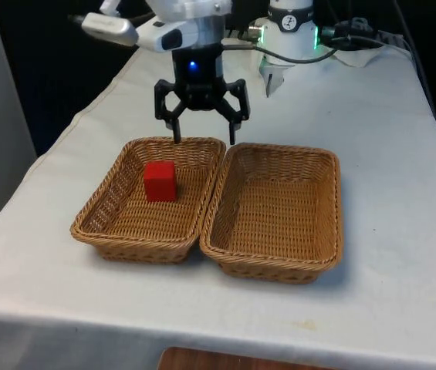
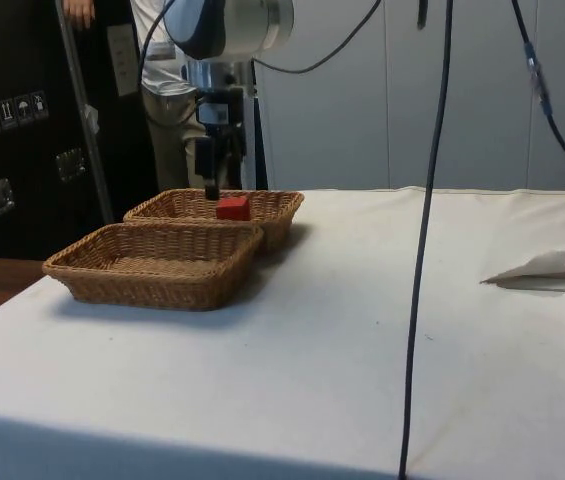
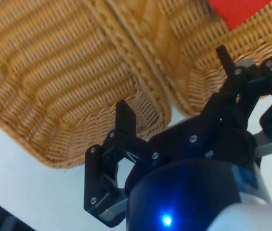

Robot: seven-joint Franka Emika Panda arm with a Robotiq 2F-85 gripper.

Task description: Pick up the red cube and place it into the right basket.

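Observation:
The red cube [image 1: 160, 181] sits inside the basket on the front view's left [image 1: 102, 210], near its far wall; it also shows in the side view [image 2: 233, 208] and at the wrist view's edge [image 3: 237, 12]. The basket on the front view's right [image 1: 327, 208] holds nothing. My gripper [image 1: 204, 141] hangs open above the far rims where the two baskets meet, behind and to the right of the cube, with nothing between its fingers. In the wrist view the fingers [image 3: 125, 119] stand apart over the two touching basket rims.
The two wicker baskets stand side by side, touching, mid-table on the white cloth. A person [image 2: 167, 90] stands behind the table in the side view. Cables [image 2: 424, 230] hang in the side view's foreground. A crumpled white sheet [image 2: 552, 268] lies at the side view's right.

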